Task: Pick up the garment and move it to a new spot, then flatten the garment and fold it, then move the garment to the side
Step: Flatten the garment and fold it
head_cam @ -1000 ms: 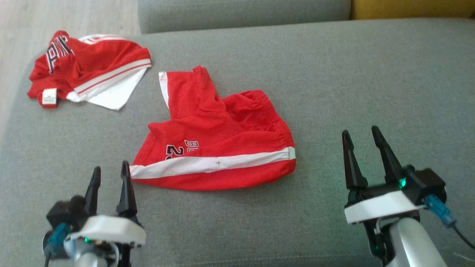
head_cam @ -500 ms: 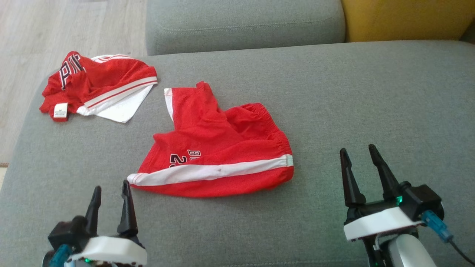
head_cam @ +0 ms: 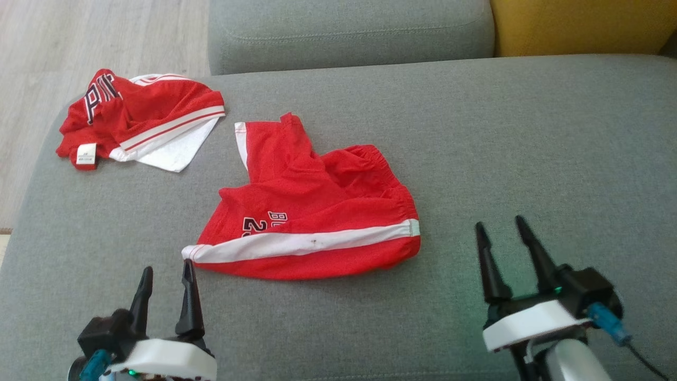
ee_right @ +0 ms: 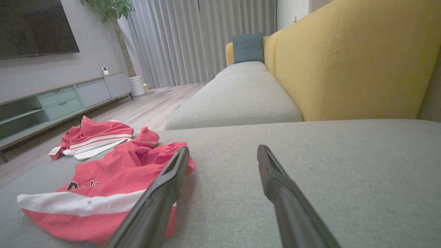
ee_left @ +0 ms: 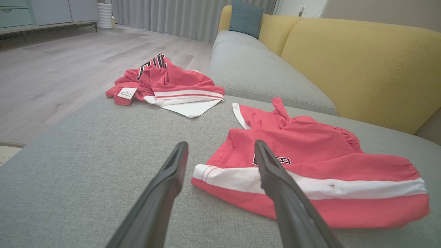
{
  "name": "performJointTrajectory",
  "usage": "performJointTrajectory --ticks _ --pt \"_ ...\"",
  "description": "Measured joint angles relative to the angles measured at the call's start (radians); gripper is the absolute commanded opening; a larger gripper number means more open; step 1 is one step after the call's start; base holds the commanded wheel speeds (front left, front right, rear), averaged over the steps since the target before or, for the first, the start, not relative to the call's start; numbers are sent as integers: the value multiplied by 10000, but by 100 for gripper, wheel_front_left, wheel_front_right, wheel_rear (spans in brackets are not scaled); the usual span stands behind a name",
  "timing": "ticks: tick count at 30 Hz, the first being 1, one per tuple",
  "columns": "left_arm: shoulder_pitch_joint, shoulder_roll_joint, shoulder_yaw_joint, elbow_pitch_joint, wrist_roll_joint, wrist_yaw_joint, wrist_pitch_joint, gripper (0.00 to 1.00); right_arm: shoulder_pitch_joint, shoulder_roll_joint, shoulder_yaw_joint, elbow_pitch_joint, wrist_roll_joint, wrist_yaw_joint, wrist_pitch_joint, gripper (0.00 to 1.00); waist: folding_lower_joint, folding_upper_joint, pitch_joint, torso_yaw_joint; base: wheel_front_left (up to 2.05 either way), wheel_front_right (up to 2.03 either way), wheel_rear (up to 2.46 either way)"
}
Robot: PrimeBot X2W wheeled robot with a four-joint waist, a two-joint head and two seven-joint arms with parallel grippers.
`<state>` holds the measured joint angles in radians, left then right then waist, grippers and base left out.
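1. There are two grippers, and each has its two dark fingers spread wide with nothing between them.
2. The left gripper point(head_cam: 166, 265) is at the lower left of the head view, over the grey sofa seat point(head_cam: 529, 148). One of its fingertips is just beside the white-striped corner of the shorts point(head_cam: 317, 211) (I cannot tell whether it touches the cloth).
3. The right gripper point(head_cam: 500, 221) is at the lower right, over bare seat and apart from the gathered end of the shorts.
4. Two red pieces of clothing lie on the seat.
5. The shorts lie crumpled in the middle. One white stripe runs along their near edge, and a small black print is partly lost in a fold.
6. The jersey point(head_cam: 153, 114) lies bunched at the far left corner of the seat, near the shorts but apart from them and well away from both grippers. One white sleeve points toward the shorts, with red-and-white striped trim above it. It has black, white-edged letters at its left and one white label point(head_cam: 86, 154) at its near edge.
7. Beyond are a second grey seat cushion point(head_cam: 349, 26), a yellow backrest point(head_cam: 582, 26), one teal cushion point(ee_right: 247, 47) and a pale wood floor point(head_cam: 106, 32).
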<state>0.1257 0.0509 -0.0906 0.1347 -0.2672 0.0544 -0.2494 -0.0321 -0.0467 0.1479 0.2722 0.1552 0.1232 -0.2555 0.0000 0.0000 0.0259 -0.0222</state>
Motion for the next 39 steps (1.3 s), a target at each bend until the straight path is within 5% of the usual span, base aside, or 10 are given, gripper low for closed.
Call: performJointTrajectory --ticks 8,22,33,34,37,39 --pt "-41 0 -15 -10 0 77 0 100 -517 -2 915 1473 201 0 23 100 0 0 123 22 0 0 0" --pt "-420 -4 -247 6 -21 88 0 100 -3286 -253 2754 3912 1668 0 1603 100 0 0 663 313 0 0 0" --pt "-468 -4 -224 46 -86 163 0 100 -3721 -637 3856 4372 2926 0 1912 100 0 0 742 421 0 0 0" --pt "-468 -4 -224 54 -86 163 0 100 -3765 -665 3931 4381 3016 0 1910 97 0 0 741 418 0 0 0" --pt "-469 -4 -224 63 -86 163 0 100 -3883 -732 4172 4470 3223 0 1900 56 0 0 731 414 0 0 0" --pt "-469 -4 -222 92 -86 163 0 100 -3917 -800 4397 4493 3409 0 1958 42 0 0 722 418 0 0 0"
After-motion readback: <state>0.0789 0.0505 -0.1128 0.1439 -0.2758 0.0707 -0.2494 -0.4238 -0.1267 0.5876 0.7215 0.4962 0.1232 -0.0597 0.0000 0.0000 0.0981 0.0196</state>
